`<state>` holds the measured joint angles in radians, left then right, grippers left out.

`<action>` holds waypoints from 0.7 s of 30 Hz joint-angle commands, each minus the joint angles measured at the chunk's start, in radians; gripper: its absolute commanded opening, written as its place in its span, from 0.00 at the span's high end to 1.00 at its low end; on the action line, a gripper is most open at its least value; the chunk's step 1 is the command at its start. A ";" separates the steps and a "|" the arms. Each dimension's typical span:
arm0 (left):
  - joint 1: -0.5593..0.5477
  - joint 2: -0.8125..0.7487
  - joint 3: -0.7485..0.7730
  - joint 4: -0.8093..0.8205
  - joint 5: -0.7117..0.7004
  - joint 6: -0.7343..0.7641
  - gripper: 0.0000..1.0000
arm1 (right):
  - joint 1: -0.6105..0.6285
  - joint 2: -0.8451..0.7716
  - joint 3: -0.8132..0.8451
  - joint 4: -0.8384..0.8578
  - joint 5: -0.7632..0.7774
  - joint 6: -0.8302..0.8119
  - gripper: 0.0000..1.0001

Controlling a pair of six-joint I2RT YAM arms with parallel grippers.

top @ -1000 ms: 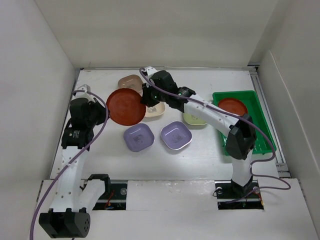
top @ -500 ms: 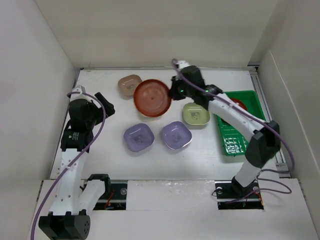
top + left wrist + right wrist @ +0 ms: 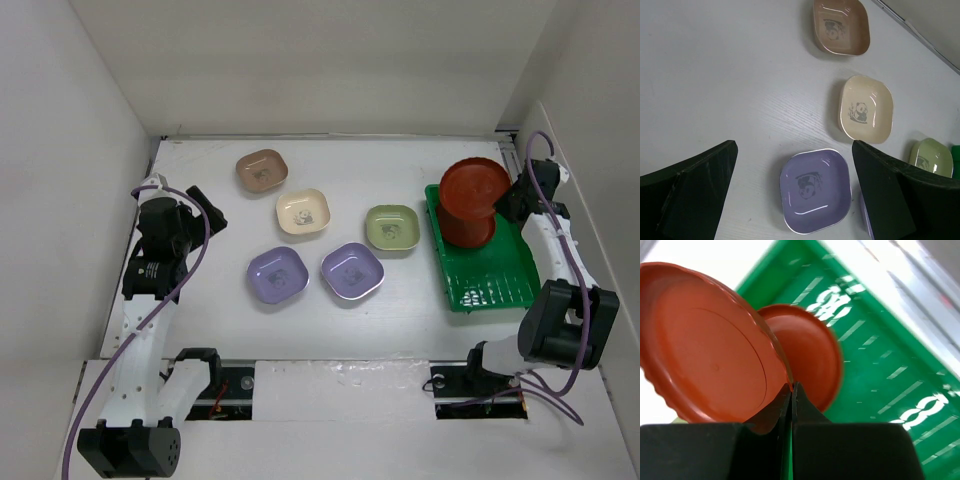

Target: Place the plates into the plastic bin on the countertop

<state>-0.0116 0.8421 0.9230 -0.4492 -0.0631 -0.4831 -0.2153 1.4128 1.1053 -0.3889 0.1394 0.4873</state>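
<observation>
My right gripper (image 3: 508, 200) (image 3: 791, 389) is shut on the rim of a round red-orange plate (image 3: 476, 184) (image 3: 705, 345), holding it tilted above the green plastic bin (image 3: 487, 272) (image 3: 880, 365). A second red-orange plate (image 3: 466, 232) (image 3: 812, 352) lies in the bin beneath it. On the white countertop (image 3: 200, 300) sit tan-brown (image 3: 262, 171) (image 3: 841, 25), cream (image 3: 303, 212) (image 3: 866, 107), sage green (image 3: 392, 227) (image 3: 931, 157) and two lavender plates (image 3: 277, 273) (image 3: 352, 270) (image 3: 815, 197). My left gripper (image 3: 200, 205) (image 3: 794, 150) hangs open over the left side, holding nothing.
White walls (image 3: 90, 150) close in the countertop on the left, back and right. The bin stands against the right edge, next to a metal rail (image 3: 540, 230). The arm bases stand at the near edge.
The right arm swung from the table's left-middle to above the bin, carrying the red-orange plate. The left gripper opened, drew back from that plate and stayed at the left.
</observation>
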 commanded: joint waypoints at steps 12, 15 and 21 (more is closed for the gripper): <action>-0.002 -0.005 0.008 0.014 0.016 0.003 0.00 | -0.101 0.064 -0.033 0.097 -0.106 0.017 0.80; -0.002 -0.005 0.008 0.014 0.016 0.003 0.00 | -0.101 0.043 -0.033 0.078 -0.106 0.017 0.49; -0.002 -0.005 0.008 0.014 0.016 0.003 0.00 | -0.049 -0.058 -0.033 0.059 -0.147 0.005 0.23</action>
<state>-0.0116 0.8425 0.9230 -0.4492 -0.0555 -0.4831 -0.3035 1.4387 1.0630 -0.3588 0.0219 0.5007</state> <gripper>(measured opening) 0.993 0.754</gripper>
